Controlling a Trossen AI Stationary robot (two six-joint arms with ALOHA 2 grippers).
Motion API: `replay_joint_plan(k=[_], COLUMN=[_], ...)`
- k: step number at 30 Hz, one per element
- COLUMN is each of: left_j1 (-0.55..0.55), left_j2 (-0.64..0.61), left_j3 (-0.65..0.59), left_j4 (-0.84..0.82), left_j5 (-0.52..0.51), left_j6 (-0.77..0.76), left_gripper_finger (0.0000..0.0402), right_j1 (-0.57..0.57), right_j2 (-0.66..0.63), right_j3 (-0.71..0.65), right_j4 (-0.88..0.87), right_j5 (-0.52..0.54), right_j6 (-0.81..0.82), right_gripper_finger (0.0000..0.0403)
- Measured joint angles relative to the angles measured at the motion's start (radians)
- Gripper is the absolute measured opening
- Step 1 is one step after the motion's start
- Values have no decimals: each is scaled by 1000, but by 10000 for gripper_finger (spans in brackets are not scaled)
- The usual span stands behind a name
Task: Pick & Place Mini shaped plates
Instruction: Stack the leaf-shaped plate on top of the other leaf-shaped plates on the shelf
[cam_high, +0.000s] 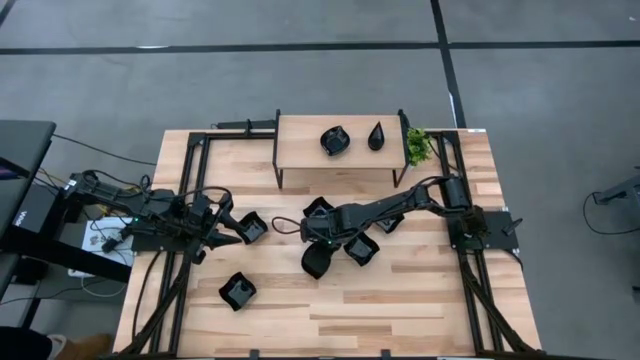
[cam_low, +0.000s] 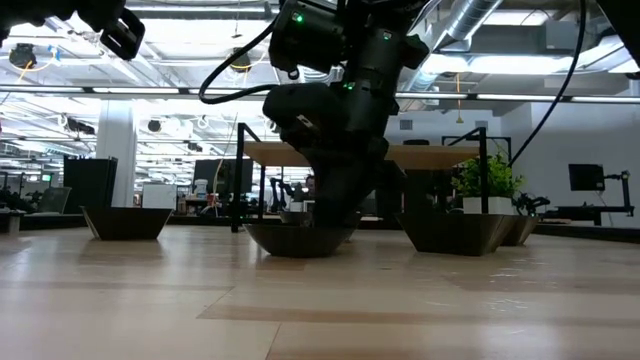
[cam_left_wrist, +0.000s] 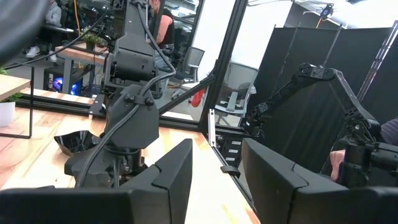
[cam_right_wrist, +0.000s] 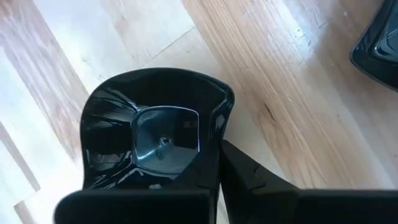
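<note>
broadly, a light wooden surface (cam_high: 420, 300) filling the middle of the high view, with a small raised shelf (cam_high: 300, 150) at its upper centre carrying two mini shaped plates (cam_high: 334, 140). beside the shelf's right end, a small green plant (cam_high: 417, 146).

reaching in from the right edge of the frame toward centre, the right arm, its right gripper (cam_right_wrist: 219, 163) down at the surface with jaws together on the rim of a wavy-edged plate (cam_right_wrist: 155, 134). seen through the right wrist view as one wall of the dish pinched between the two fingers, bowl opening upward, flat square base visible inside. roughly as broad as long, so no clear long axis; lying directly ahead of the jaws, its body extending away from them. just coming off the wood, low view showing it tilted under the gripper, only starting to be lifted.

at centre-left of the high view, the left gripper (cam_high: 218, 236), jaws apart and empty, hovering just beside another plate (cam_high: 250, 226). farther from the pinched plate than the right arm.

scattered around centre, more plates, one alone at lower left (cam_high: 238, 291).

judged next: straight lift, then carry toward the shelf.
</note>
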Motion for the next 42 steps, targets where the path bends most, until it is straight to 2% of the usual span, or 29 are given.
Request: replay_joint_plan(k=[9,21,27,32,37,42], left_j1=[0,0,0,0,0,0], left_j2=[0,0,0,0,0,0], left_j3=[0,0,0,0,0,0], left_j4=[4,8,8,10,11,13], left_j5=[0,0,0,0,0,0], left_j6=[0,0,-3,-6,-7,-7], left_gripper_finger=[140,140,140,140,140,140], right_j1=[-6,-58,-176,-313,-448,-563], right_j2=[-92,-351,-499,-572,-576,-528], right_j3=[0,-1,-1,0,0,0], right_j4=[-3,2,2,-2,-6,35], right_j5=[-43,-73,-29,-6,-27,-84], right_j6=[-6,-45,-97,-150,-201,-230], right_gripper_finger=[1,0,0,0,0,0])
